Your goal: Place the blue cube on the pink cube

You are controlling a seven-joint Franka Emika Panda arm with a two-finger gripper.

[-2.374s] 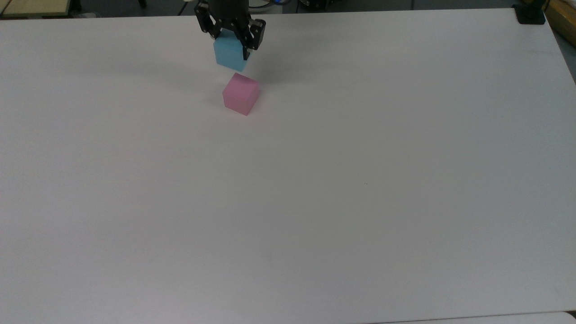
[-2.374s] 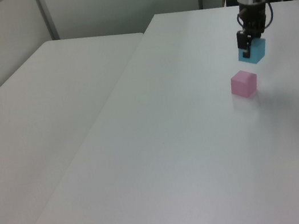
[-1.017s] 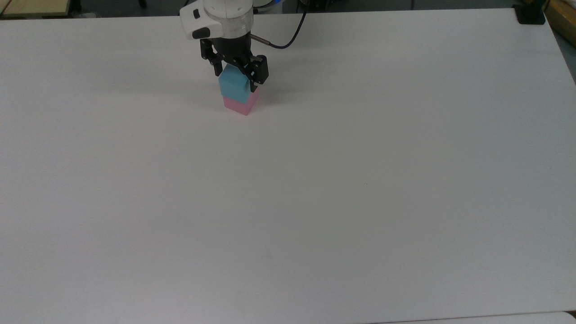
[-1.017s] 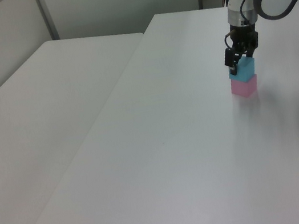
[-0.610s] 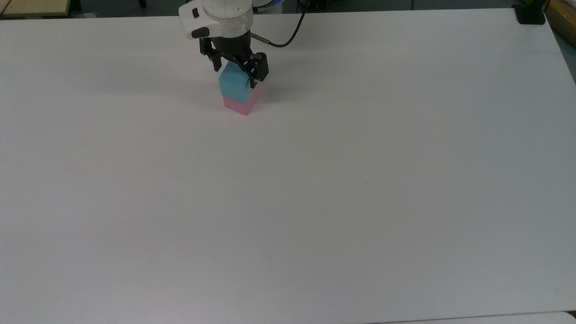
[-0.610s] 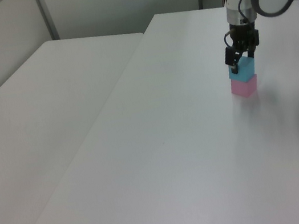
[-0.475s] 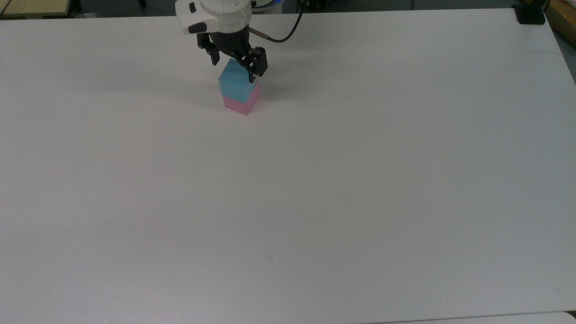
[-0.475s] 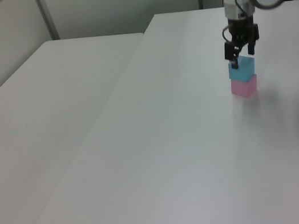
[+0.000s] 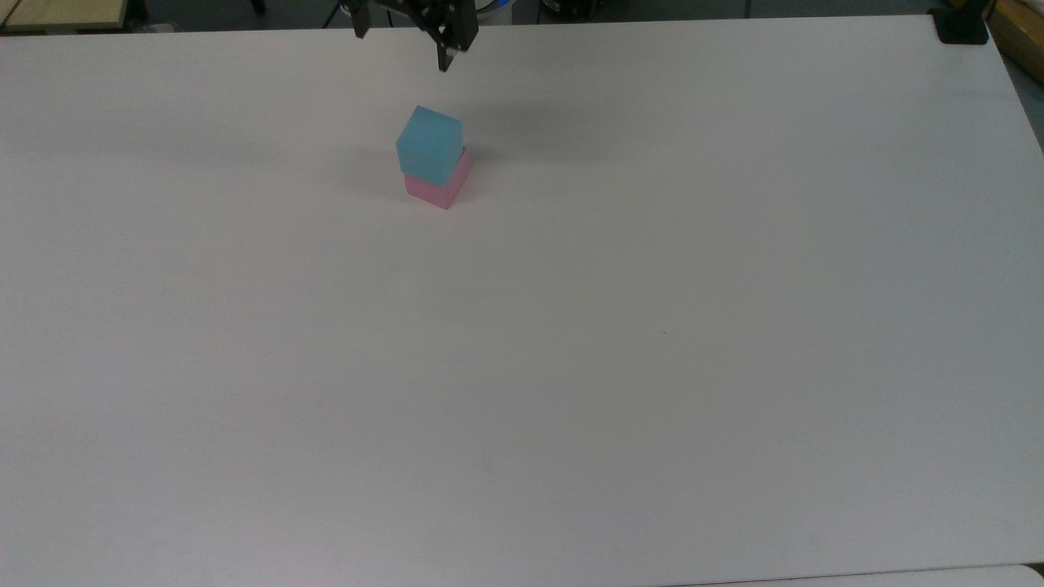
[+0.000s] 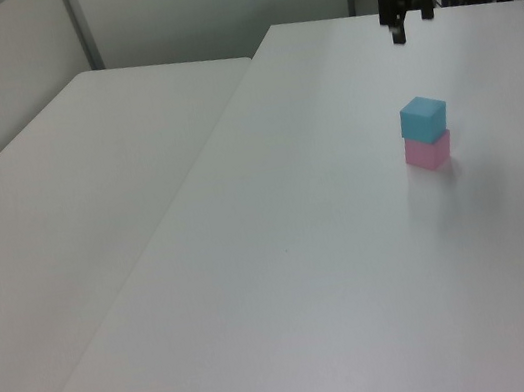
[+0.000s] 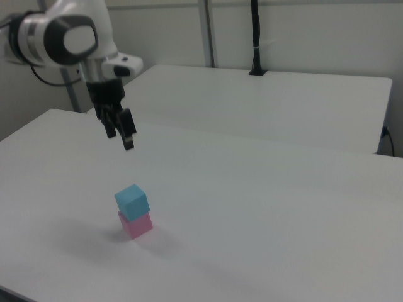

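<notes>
A moment ago the gripper (image 11: 119, 134) was right down at the blue cube (image 9: 430, 143). Now it has gone up and hangs well above, and its fingers (image 11: 128, 137) are spread apart with nothing in them. The blue cube sits on the pink cube (image 9: 441, 186), on the white bench (image 9: 571, 326). Both cubes are small, smooth and plain. The blue one is in line with the pink one.
</notes>
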